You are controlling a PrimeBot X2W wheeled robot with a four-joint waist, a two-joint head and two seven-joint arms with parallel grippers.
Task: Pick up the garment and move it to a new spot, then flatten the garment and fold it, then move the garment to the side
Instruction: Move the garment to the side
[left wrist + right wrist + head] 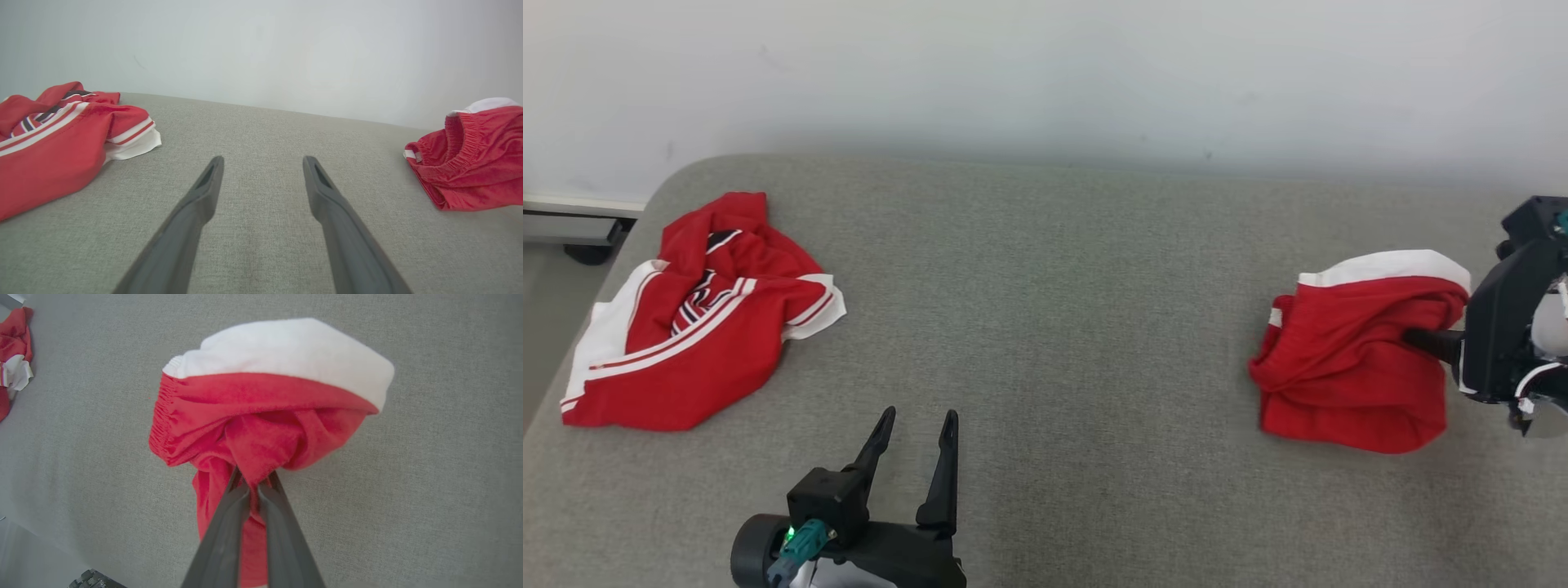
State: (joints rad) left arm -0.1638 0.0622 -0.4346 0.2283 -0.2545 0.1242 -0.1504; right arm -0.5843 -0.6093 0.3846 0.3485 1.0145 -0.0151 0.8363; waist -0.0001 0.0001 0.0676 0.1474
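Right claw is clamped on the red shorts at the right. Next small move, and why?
Probably lift the right claw a little and carry the red shorts toward the bare middle of the grey surface. The claw is shut on a fold, the shorts are bunched, and the middle has room: the left claw is open there, the striped red garment lies far left.

Grey pad (1045, 327) w/ jersey (694, 318) L, shorts (1347, 367) R

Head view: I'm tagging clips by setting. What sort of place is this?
Probably a plain test room set up for laundry folding: a grey fabric-covered table against a bare pale wall, a crumpled red-and-white garment lying loose, red shorts pinched in the right gripper.
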